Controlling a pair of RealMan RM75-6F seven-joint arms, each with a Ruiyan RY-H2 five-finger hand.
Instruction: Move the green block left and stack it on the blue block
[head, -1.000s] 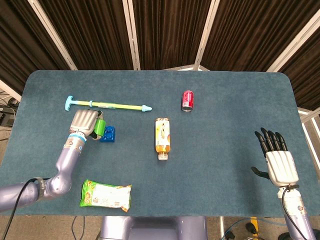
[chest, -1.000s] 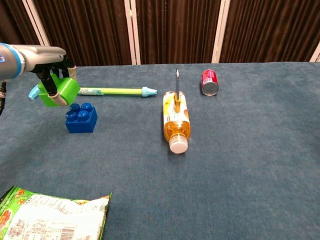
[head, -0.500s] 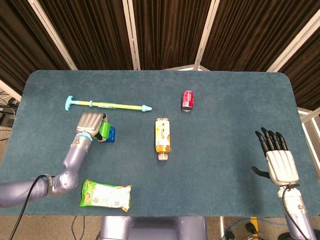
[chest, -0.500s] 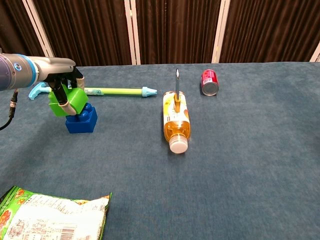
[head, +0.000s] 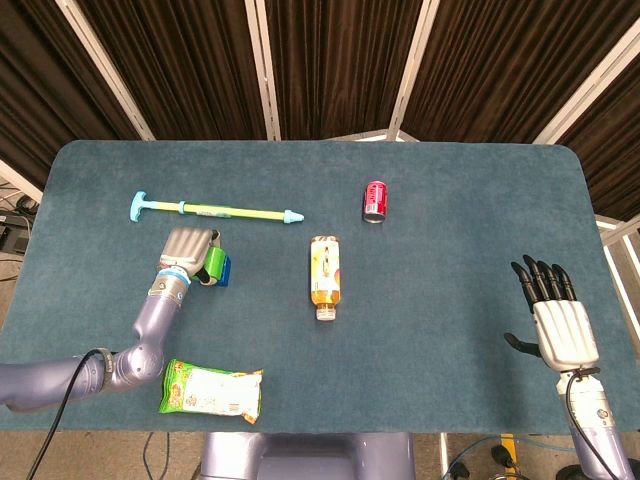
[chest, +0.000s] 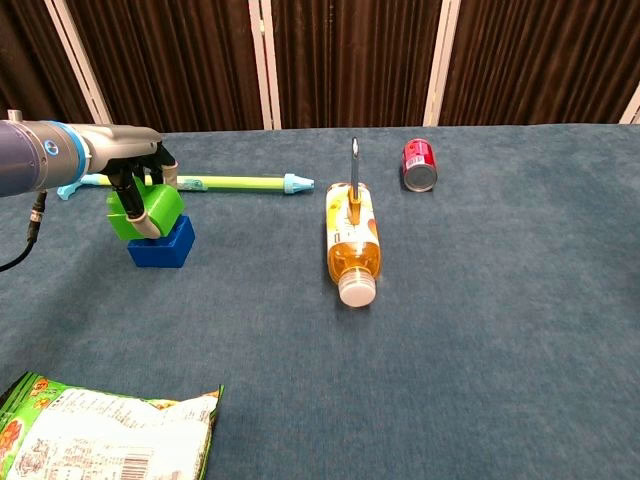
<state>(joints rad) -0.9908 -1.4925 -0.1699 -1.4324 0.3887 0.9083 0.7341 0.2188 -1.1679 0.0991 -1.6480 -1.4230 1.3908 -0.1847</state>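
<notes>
Chest view shows me the left hand (chest: 140, 185) gripping the green block (chest: 146, 210), which sits on top of the blue block (chest: 160, 245) at the far left of the surface (chest: 480, 330). Only the head view shows my right hand (head: 553, 310): it holds nothing, fingers spread, at the near right edge. One second ago the green block hung higher and more left, apart from the blue block.

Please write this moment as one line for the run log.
phase: placing | left hand: holds green block on blue block, not released | right hand: empty, fingers apart, at table's right edge
</notes>
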